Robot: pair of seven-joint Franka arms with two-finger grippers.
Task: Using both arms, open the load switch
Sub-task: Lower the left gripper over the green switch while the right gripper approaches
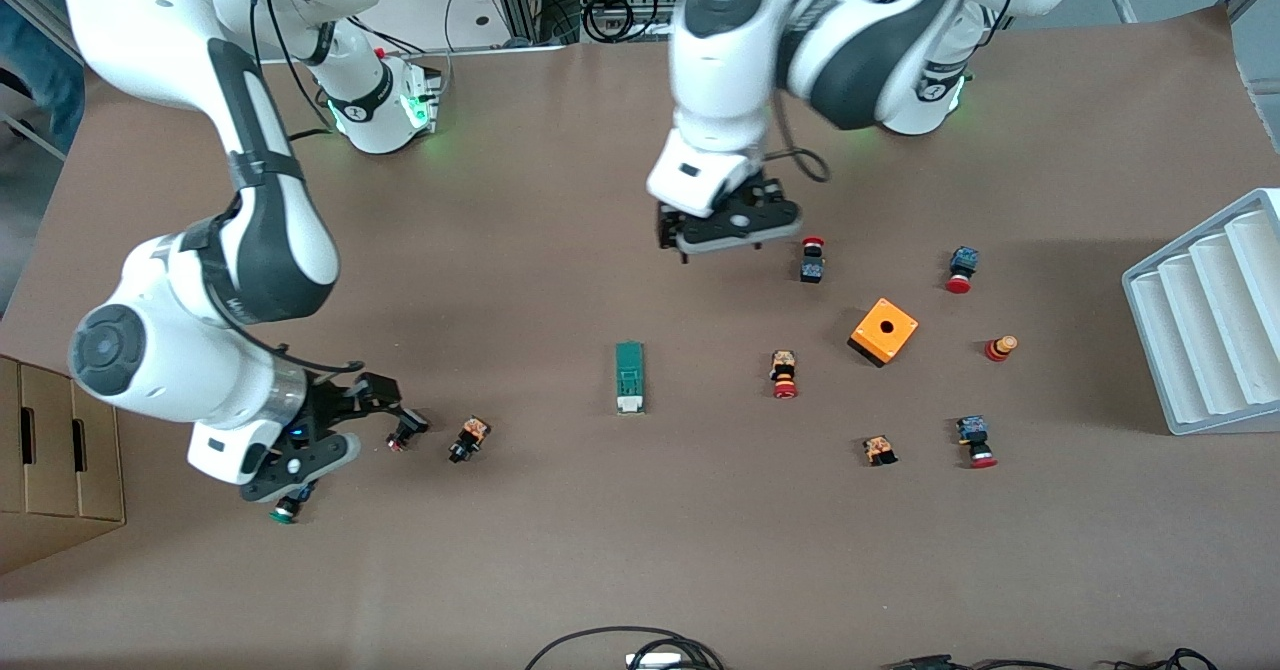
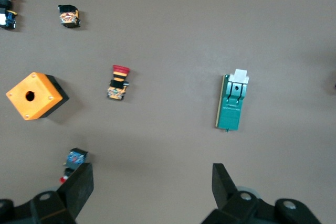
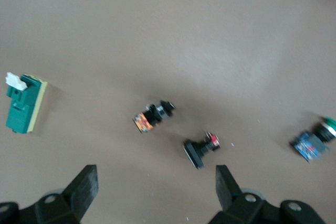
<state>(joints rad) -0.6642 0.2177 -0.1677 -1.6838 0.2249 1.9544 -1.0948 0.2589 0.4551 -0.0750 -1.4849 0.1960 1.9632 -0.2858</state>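
Nothing done yet really. The load switch (image 1: pixel 629 377) lies untouched at frame centre. The left gripper (image 1: pixel 727 222) hovers above it in the frame, fingers apart; the right gripper (image 1: pixel 330 430) sits lower left, also spread wide, gripping nothing.

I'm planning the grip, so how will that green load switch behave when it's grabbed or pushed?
The load switch is a flat-sided block lying on its long face, so it probably won't roll or tip. It looks like rigid plastic, likely light, and may skid on the smooth table. Its white end piece could shift if pressed.
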